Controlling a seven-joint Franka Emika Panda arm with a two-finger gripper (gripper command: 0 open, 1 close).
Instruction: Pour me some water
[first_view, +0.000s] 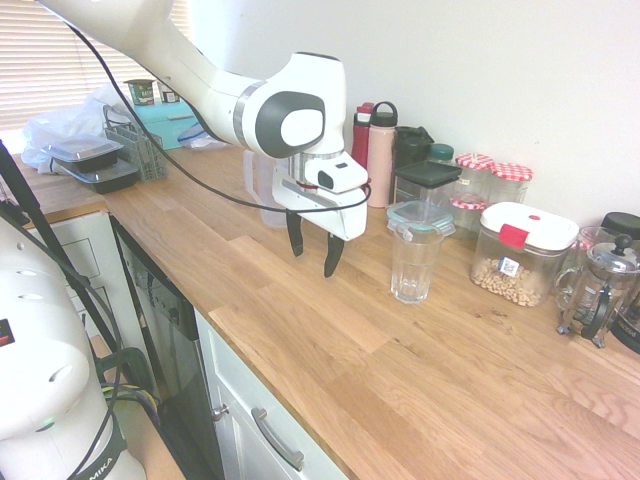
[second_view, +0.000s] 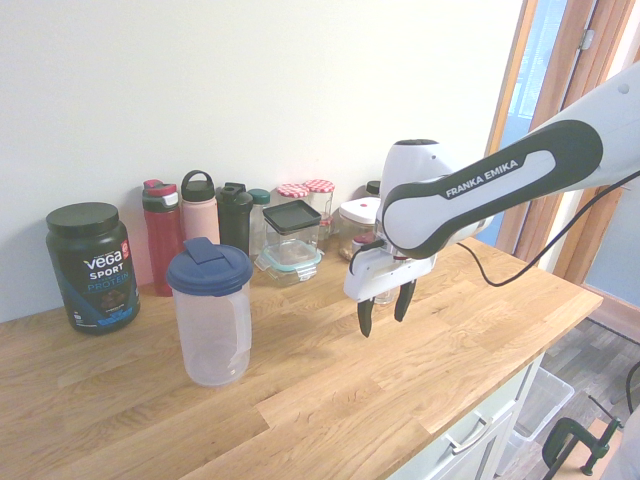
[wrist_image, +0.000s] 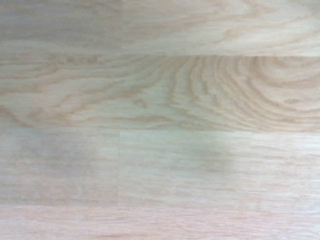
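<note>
We see the end effector (first_view: 313, 257) hanging empty, fingers apart, above the bare counter (first_view: 400, 370) between the pitcher (second_view: 210, 315) and tumbler (first_view: 414, 262).

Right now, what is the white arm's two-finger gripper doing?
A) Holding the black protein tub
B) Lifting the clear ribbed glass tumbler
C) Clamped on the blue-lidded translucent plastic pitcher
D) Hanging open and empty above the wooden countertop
D: the gripper hangs open and empty over bare wooden countertop, apart from the blue-lidded translucent plastic pitcher and the clear ribbed glass tumbler.
</note>
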